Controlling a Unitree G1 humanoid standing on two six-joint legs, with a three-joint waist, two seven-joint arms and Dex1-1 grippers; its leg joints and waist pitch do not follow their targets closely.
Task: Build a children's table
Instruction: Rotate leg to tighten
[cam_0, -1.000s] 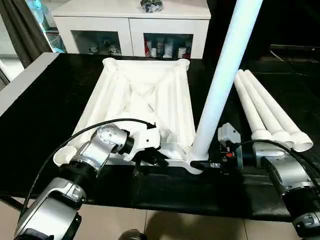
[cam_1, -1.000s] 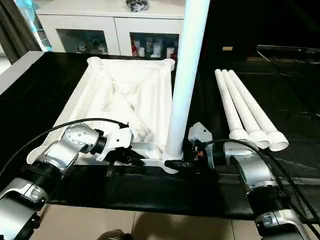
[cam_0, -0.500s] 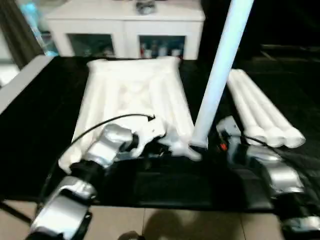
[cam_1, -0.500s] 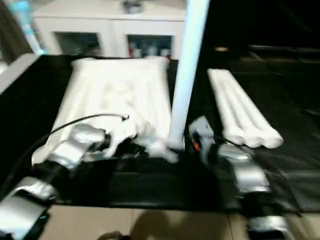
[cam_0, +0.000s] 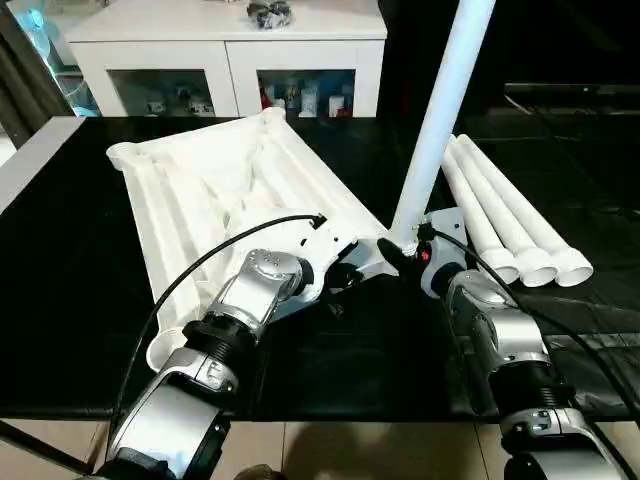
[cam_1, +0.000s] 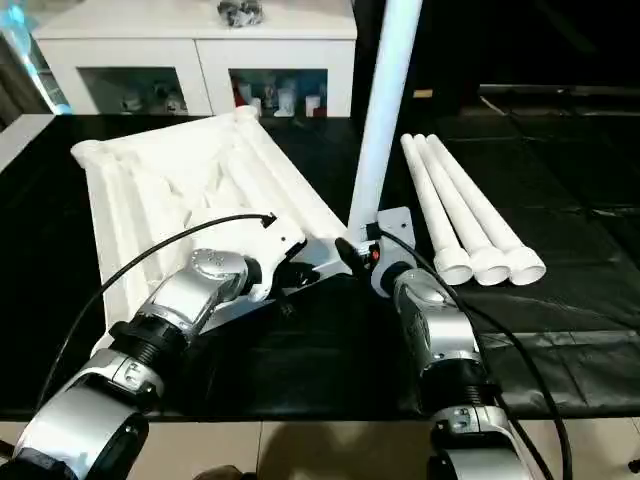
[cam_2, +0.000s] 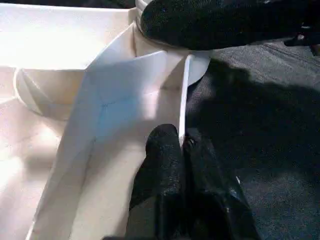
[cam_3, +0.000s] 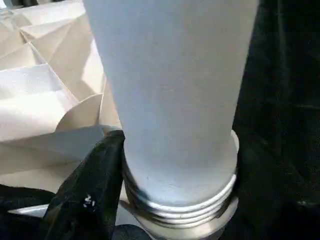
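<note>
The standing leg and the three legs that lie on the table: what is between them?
Bare black table, seen in both eye views, between the standing leg and the three lying legs.

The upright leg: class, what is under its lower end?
The upright leg stands with its threaded end in a corner socket of the tabletop. How deep the thread goes is hidden by the socket and the right pincer.

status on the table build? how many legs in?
One leg stands in a corner socket of the upturned tabletop, threads still showing at its base, so probably not fully seated. In hand: the right pincer grips that leg's base, and the left pincer is shut on the tabletop's edge wall. Left: three legs lie beside it on the black table.
</note>
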